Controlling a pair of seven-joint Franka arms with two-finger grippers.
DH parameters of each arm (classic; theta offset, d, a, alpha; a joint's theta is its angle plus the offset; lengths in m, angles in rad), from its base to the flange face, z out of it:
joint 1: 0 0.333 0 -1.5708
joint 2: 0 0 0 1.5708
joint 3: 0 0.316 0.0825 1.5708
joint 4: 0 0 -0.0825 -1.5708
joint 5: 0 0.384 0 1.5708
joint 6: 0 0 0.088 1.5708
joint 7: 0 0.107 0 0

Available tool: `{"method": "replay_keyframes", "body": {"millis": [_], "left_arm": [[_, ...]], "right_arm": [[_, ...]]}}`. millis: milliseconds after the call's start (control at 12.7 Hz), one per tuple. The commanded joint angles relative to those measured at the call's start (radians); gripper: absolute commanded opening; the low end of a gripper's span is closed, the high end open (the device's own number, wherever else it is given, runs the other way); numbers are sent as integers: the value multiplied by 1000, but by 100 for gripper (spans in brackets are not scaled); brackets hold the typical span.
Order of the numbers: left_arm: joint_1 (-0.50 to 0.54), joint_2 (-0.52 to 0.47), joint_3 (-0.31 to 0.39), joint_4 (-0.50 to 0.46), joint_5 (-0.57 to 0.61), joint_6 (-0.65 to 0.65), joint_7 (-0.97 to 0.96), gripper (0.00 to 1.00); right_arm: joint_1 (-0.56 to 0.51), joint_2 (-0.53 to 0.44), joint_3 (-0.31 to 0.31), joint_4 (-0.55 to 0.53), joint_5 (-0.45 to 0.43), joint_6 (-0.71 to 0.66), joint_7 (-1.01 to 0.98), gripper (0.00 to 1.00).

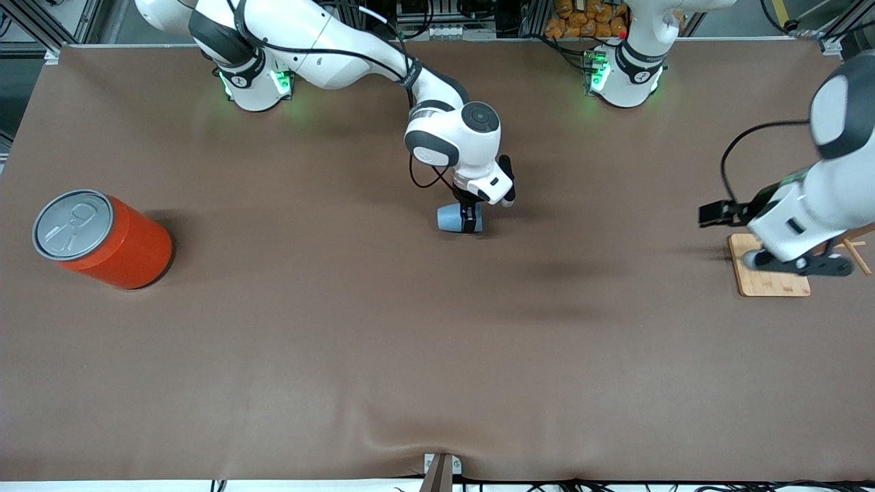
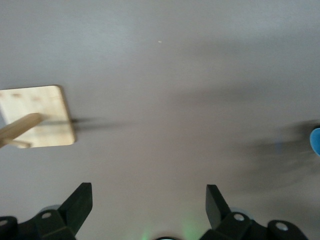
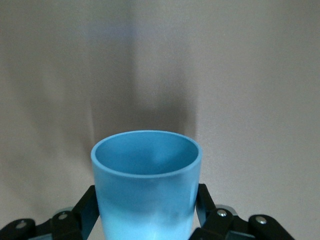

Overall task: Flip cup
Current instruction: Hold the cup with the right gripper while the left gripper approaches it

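Right tool [image 1: 470, 217] over mid-worktop [image 1: 342, 342], fingers clamped on either side of the cup [image 1: 452, 218] — cup lying sideways in the grip, rim [image 3: 146, 152] plain in the right wrist view. Left tool [image 2: 149, 205] spread wide, holding nothing, moving near a small wooden board [image 1: 769, 281] at the left arm's end. Orange can [image 1: 102, 239] upright at the right arm's end — well apart from the cup.
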Motion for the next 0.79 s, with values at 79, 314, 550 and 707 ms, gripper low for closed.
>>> {"method": "replay_keyframes", "body": {"millis": [79,314,550,707], "left_arm": [[14,1,1,-107,-138,74,42,100],[15,2,1,-225,-270,155,146,100],[17,10,3,-367,-501,256,275,100],[14,8,1,-434,-574,306,327,100]], "right_arm": [[-8,22,3,27,-32,0,32,100],[-16,3,26,27,-24,-26,35,100],[-69,-20,114,28,-12,-113,38,100],[-123,-34,207,28,-12,-210,53,100]]}}
